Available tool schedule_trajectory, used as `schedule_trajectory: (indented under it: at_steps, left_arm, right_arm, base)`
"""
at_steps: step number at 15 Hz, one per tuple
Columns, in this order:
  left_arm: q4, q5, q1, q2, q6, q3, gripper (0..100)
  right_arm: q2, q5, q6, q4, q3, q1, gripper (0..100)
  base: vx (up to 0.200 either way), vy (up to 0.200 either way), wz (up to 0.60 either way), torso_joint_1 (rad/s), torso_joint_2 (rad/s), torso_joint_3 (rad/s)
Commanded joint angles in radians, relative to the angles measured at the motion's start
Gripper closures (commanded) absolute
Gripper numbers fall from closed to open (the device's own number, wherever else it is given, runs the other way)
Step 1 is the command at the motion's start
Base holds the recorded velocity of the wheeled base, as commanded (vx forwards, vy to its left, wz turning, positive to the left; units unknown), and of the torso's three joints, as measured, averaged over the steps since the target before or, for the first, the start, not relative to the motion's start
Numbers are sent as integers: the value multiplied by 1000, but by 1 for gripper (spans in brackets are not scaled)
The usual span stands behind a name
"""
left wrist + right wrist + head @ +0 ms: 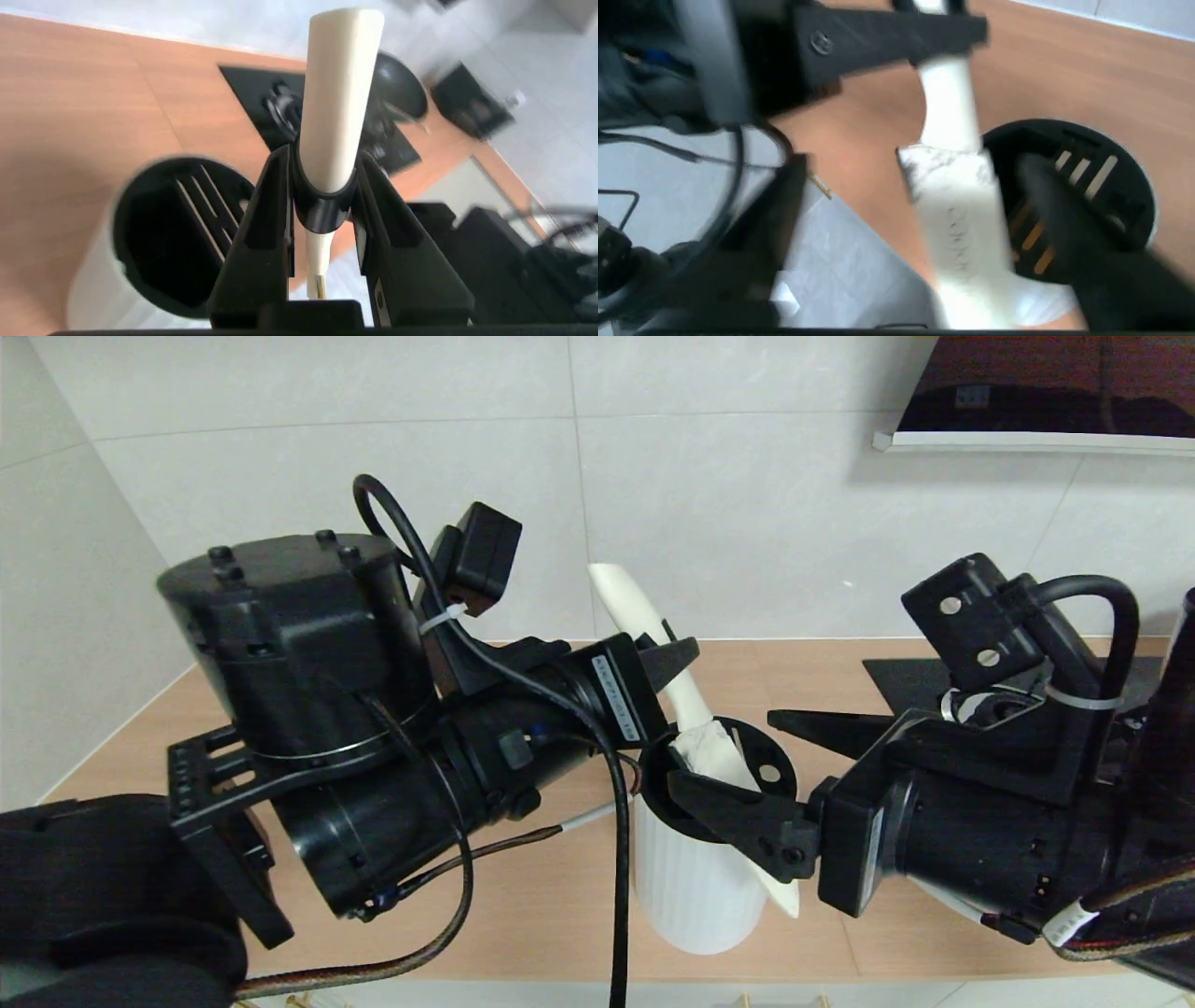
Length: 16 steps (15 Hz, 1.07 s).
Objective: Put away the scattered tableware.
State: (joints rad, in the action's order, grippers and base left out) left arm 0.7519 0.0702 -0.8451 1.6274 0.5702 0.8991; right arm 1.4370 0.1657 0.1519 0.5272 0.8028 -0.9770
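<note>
Wooden countertop [541,924] lies under both the left fingers [677,658] & the right fingers [738,807], and runs back to a pale tiled wall [747,504] beyond the fingertips. Black cooktop [896,677] sits flat on the counter behind the right fingers, w/ a dark rounded pot or pan [402,84] on it, partly hidden. Dark range hood [1027,392] w/ a white lower rim hangs on the wall high above the right fingers. White surface [850,271] borders the counter's near edge, below the fingers.
</note>
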Motion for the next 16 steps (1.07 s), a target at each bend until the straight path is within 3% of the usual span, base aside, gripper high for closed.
schedule_trajectory:
  at_steps: [1, 4, 5, 7, 8, 9, 10, 12, 13, 14, 16]
  left_arm:
    - [-43, 22, 0, -72, -1, 38, 100]
    - [-94, 28, 1, -123, -3, 63, 100]
    - [-151, 72, 1, -147, -12, 109, 100]
    - [-217, 174, 1, -129, -76, 182, 100]
    - [-217, 174, 1, -129, -76, 182, 100]
    - [-298, 230, 1, -123, -199, 274, 100]
    - [-341, 266, 0, -116, -259, 314, 100]
    - [-370, 339, 1, -80, -302, 368, 100]
    - [-370, 418, -2, -29, -329, 406, 100]
    - [-368, 457, -20, -1, -352, 420, 100]
    - [-368, 493, -51, 40, -363, 437, 100]
  right_arm:
    - [-60, 1, -2, -1, -2, 35, 0]
    - [-102, -6, -8, -3, 0, 101, 0]
    - [-141, -6, -25, -9, 4, 161, 0]
    - [-145, -11, -32, -9, 16, 244, 0]
    - [-145, -11, -32, -9, 16, 244, 0]
    - [-147, -17, -34, -9, 18, 256, 0]
    - [-144, -17, -34, -9, 18, 264, 0]
    - [-138, -17, -35, -9, 18, 282, 0]
    - [-135, -17, -35, -9, 18, 294, 0]
    - [-133, -17, -35, -9, 18, 299, 0]
    - [-132, -17, -35, -9, 18, 299, 0]
  base:
    - [0, 0, 0, 0, 0, 0]
    - [0, 0, 0, 0, 0, 0]
    - [0, 0, 0, 0, 0, 0]
    - [0, 0, 0, 0, 0, 0]
    - [0, 0, 0, 0, 0, 0]
    - [0, 0, 0, 0, 0, 0]
    - [0, 0, 0, 0, 0, 0]
    - [0, 0, 0, 0, 0, 0]
    - [0, 0, 0, 0, 0, 0]
    - [0, 0, 0, 0, 0, 0]
    - [0, 0, 0, 0, 0, 0]
